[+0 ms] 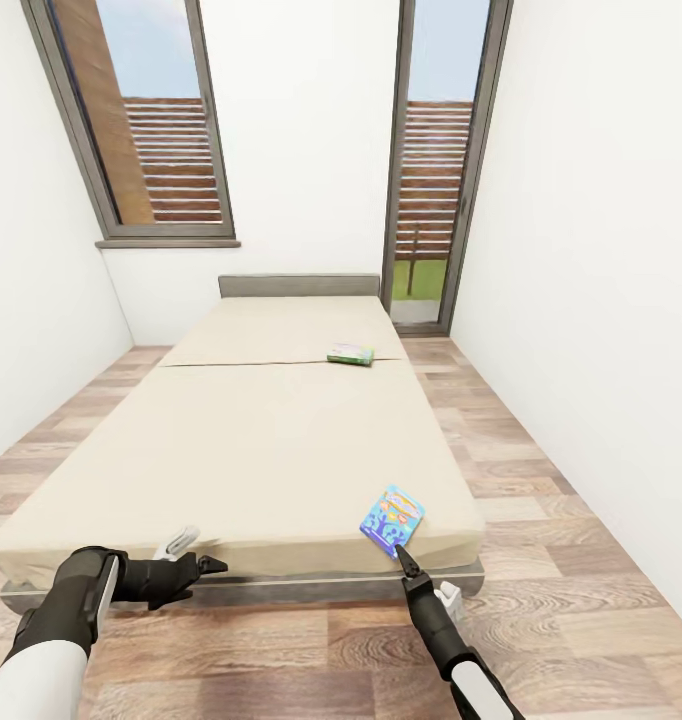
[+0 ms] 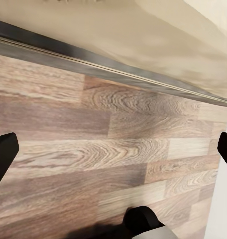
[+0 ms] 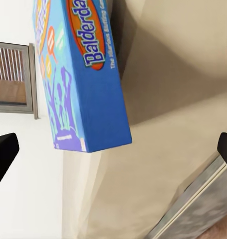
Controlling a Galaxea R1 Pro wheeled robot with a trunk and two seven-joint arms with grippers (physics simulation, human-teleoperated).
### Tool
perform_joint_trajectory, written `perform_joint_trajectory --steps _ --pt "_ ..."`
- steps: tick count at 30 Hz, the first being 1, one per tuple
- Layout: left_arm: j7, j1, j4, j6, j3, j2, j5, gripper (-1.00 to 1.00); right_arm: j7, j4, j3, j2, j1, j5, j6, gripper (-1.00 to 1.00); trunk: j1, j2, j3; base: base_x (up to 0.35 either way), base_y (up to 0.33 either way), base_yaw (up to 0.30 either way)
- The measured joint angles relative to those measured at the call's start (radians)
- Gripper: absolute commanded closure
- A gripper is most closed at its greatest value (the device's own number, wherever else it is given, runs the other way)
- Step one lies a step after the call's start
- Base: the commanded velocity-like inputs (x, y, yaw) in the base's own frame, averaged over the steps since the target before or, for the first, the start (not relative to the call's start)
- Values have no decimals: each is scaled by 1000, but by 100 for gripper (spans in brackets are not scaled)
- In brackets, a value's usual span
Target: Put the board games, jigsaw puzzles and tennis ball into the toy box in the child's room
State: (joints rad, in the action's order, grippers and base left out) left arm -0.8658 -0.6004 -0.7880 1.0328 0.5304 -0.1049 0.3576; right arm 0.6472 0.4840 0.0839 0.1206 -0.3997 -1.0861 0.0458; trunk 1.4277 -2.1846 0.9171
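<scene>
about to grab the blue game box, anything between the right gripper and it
Nothing visible. The right gripper is open just short of the blue game box at the bed's near corner, with only bare mattress around it.

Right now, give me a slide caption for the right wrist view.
Open right gripper faces a blue Balderdash box on the beige bed.
</scene>
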Motion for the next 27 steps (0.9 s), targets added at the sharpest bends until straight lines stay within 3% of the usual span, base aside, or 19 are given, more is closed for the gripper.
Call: perform_joint_trajectory --steps 19,27 --pt "0 0 0 -1 -3 0 0 -100 0 0 0 0 0 0 0 -100 0 0 0 1 47 0" --pt "1 0 0 -3 -4 0 0 -100 0 0 0 0 0 0 0 -100 0 0 0 104 0 0"
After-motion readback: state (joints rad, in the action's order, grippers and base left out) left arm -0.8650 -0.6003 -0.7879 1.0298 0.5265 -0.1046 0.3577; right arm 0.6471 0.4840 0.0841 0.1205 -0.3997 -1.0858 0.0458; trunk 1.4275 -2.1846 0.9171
